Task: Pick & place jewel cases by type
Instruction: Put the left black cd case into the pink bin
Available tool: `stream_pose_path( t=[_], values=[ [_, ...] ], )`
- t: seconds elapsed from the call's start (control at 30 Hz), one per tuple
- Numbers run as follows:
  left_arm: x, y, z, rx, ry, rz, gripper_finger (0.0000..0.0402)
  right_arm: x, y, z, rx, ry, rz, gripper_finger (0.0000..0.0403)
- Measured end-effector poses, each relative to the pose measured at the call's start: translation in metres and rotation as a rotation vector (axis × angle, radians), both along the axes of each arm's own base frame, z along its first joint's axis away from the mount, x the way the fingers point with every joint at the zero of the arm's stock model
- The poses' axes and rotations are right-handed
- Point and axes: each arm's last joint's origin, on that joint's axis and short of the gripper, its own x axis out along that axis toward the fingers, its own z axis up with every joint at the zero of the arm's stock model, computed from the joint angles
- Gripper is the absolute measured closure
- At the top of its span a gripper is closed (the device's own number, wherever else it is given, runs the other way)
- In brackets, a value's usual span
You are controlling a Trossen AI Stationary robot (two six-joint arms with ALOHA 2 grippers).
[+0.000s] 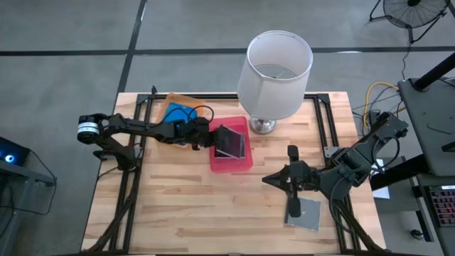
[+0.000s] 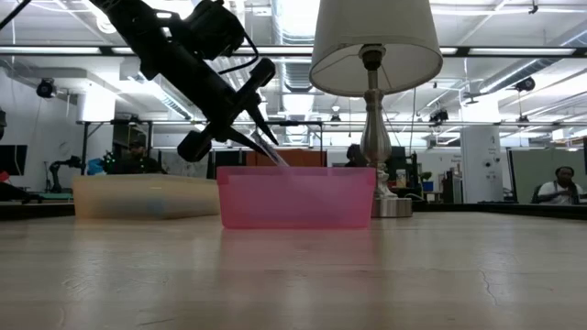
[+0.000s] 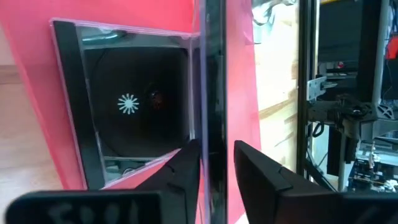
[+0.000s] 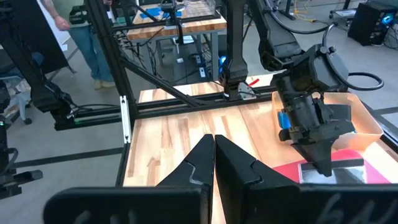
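Observation:
My left gripper [image 1: 213, 137] reaches from the table's left over the pink tray [image 1: 231, 165]. Between its parted fingers [image 3: 216, 165] a dark grey/clear jewel case [image 3: 213, 81] stands on edge, slanting down into the tray [image 2: 275, 154]. A second dark case [image 3: 134, 106] lies flat in the pink tray. Blue cases [image 1: 176, 114] lie in the orange tray [image 1: 186, 97]. Another grey case [image 1: 304, 213] lies flat on the table at the near right. My right gripper [image 1: 267, 179] hangs shut [image 4: 214, 155] above the table near that case, touching nothing. My left gripper has one finger [image 3: 186, 171] against the broad face of the standing case near its upper edge [image 3: 208, 146]. The other finger [image 3: 261, 177] stands just off it, with a strip of pink showing between. The fingers slant down from the table's left. The case's lower end is hidden inside the tray.
A lamp with a white shade [image 1: 277, 64] stands just behind the pink tray, its metal foot [image 1: 261, 126] close to the tray's far right corner. Black frame rails [image 1: 323, 121] run along the table's far and side edges. Bare wood [image 1: 199, 206] lies at the front.

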Motion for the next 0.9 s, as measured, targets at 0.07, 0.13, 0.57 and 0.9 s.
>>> stream_pose_path(
  t=[0.07, 0.13, 0.57, 0.9],
  values=[
    [-0.0004, -0.0004, -0.0006, -0.018, 0.005, 0.000, 0.0315, 0.0000, 0.0000, 0.0000, 0.000, 0.000, 0.000, 0.0394],
    [-0.0005, -0.0009, -0.0010, -0.033, 0.006, -0.008, 0.0309, 0.0000, 0.0000, 0.0000, -0.001, 0.000, 0.000, 0.0394],
    [-0.0006, -0.0016, -0.0012, -0.021, 0.012, -0.046, 0.0307, -0.0001, 0.0001, 0.0000, 0.000, 0.000, 0.001, 0.0394],
    [-0.0005, -0.0024, -0.0011, 0.002, 0.014, -0.097, 0.0307, -0.0001, 0.0001, 0.0000, 0.000, 0.000, 0.001, 0.0394]
  ],
)
